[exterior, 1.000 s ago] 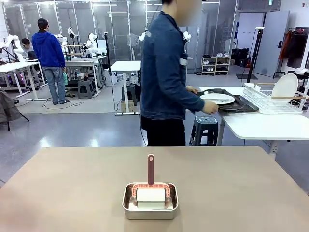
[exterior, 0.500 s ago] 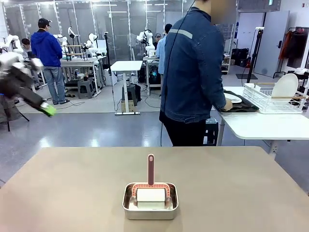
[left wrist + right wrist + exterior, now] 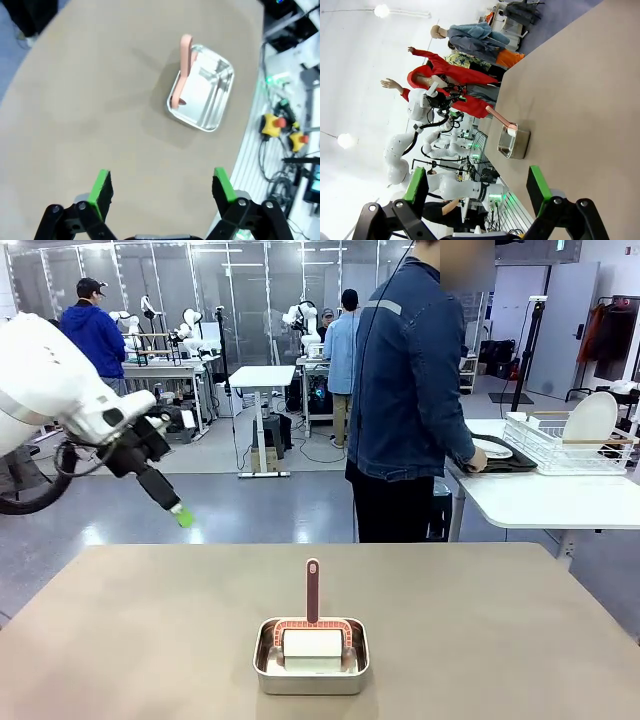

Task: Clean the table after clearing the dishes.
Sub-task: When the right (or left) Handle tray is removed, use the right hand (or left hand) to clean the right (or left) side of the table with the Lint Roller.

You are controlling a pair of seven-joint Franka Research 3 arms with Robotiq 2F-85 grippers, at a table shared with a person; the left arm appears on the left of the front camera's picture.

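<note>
The tan table (image 3: 150, 640) carries a small steel pan (image 3: 312, 658) at its front middle. A white cleaning pad with a pink upright handle (image 3: 313, 590) stands in the pan. My left gripper (image 3: 178, 512) hangs above the table's far left edge. In the left wrist view that gripper (image 3: 161, 187) is open and holds nothing, and the pan (image 3: 202, 89) lies well ahead of it. My right gripper (image 3: 476, 184) is open too, with the pan (image 3: 513, 143) far off on the table (image 3: 580, 100). The dishes (image 3: 492, 452), a dark tray with a white plate, lie on a white side table under the person's hand.
A person (image 3: 410, 400) in a denim jacket stands just past the table's far edge, turned to the white side table (image 3: 550, 502). A white dish rack (image 3: 570, 445) with a plate stands there. Other people and tables are farther back.
My left arm has swung in from the far left toward the table's left side. The person has shifted right along the side table with the tray.
</note>
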